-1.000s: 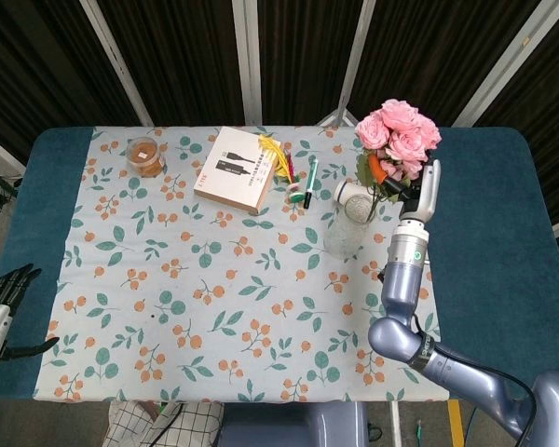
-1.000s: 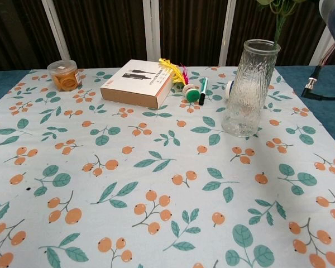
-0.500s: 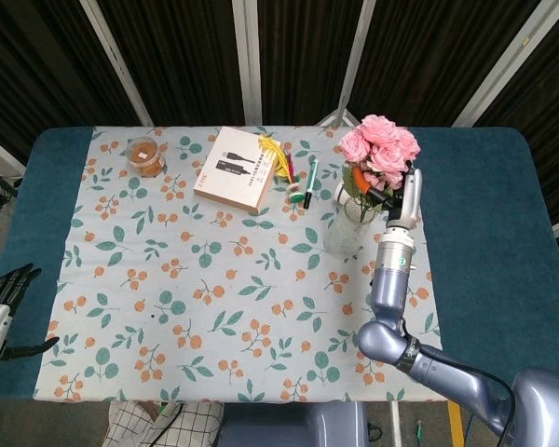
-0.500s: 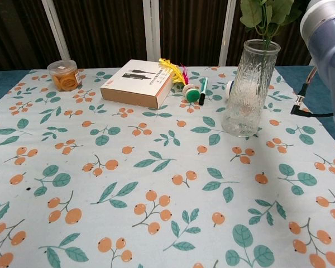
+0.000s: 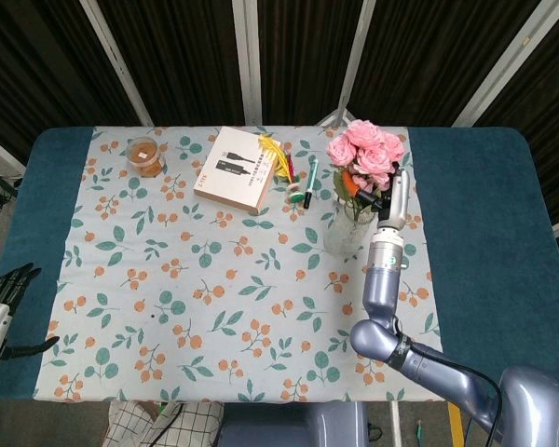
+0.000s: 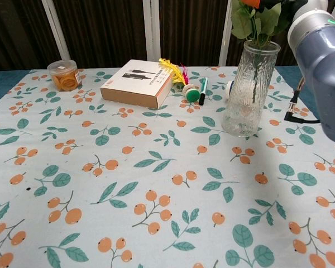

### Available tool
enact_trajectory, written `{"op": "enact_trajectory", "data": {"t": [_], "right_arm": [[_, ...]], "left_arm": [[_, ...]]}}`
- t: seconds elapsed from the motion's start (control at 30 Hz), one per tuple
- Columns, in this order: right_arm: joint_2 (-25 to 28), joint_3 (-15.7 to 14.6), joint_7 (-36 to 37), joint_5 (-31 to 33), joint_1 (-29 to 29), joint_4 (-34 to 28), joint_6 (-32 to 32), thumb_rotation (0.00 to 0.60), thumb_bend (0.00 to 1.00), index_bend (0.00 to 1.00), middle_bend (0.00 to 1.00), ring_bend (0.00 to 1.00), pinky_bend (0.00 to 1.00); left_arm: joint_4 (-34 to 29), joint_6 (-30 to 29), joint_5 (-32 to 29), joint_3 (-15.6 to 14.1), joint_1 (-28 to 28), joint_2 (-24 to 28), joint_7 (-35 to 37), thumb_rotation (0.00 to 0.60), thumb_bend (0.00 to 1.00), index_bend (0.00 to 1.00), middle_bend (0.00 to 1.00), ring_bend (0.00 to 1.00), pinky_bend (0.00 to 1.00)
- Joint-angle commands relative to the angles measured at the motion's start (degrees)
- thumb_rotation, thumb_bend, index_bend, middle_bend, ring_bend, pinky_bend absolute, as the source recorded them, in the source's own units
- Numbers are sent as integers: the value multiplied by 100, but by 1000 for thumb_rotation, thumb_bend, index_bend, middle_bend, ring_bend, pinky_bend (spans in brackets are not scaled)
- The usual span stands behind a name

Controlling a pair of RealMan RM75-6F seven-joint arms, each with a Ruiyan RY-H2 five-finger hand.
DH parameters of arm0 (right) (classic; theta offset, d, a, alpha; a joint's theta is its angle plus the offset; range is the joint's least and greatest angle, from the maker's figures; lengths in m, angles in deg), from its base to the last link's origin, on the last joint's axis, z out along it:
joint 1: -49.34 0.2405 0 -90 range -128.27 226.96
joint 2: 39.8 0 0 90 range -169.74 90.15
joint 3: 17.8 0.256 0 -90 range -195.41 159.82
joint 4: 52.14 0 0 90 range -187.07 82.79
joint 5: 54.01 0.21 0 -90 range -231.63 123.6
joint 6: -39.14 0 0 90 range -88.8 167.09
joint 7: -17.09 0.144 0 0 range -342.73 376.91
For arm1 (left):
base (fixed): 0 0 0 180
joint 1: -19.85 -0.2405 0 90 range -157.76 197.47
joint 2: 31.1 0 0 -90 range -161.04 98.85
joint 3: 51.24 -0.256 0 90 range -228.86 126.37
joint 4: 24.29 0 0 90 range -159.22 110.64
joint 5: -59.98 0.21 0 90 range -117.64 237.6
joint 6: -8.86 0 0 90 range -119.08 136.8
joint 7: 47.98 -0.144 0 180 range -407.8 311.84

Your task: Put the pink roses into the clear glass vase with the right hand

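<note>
right hand (image 5: 380, 194) grips the stems of the pink roses (image 5: 363, 149), holding the bunch over the clear glass vase (image 6: 249, 88); the stems reach down into the vase mouth and green leaves spread just above its rim, the blooms well above; the vase stands upright on the floral tablecloth (image 5: 214, 279) with a white roll just behind it. left hand (image 5: 5, 289) is held in the air beside the near left table edge with fingers loosely apart, holding nothing; a small lidded jar (image 5: 144, 155) of orange-brown contents sits at the far left, beside a flat box (image 5: 238, 169).
</note>
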Motion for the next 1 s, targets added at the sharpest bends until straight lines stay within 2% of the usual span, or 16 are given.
{"op": "enact_trajectory", "data": {"t": [0.03, 0.23, 0.33, 0.4, 0.57, 1.0], "right_arm": [[-28, -81, -34, -47, -67, -58, 26, 600, 265, 345, 522, 455, 204], [18, -212, -97, -118, -182, -156, -45, 600, 266, 39, 250, 187, 75], [65, -256, -115, -191, -231, -224, -56, 600, 265, 0, 109, 45, 7], [101, -279, -136, -236, -268, -296, -45, 600, 266, 0, 54, 5, 0], [219, -432, -267, -373, -464, -625, 85, 600, 265, 0, 2, 0, 0], [880, -745, -467, -641, -1172, -1781, 300, 600, 266, 0, 0, 0, 0]], "left_arm": [[2, -5, 7, -2, -2, 1, 0, 600, 0, 0, 0, 0, 0], [4, -9, 11, -3, -4, 4, 12, 600, 0, 0, 0, 0, 0], [5, -12, 18, -4, -3, 5, 10, 600, 0, 0, 0, 0, 0], [4, -17, 28, -7, -4, 3, 7, 600, 0, 0, 0, 0, 0], [4, -36, 36, -7, -11, 5, 12, 600, 0, 0, 0, 0, 0], [-10, -79, 87, -24, -28, 7, 19, 600, 0, 0, 0, 0, 0]]}}
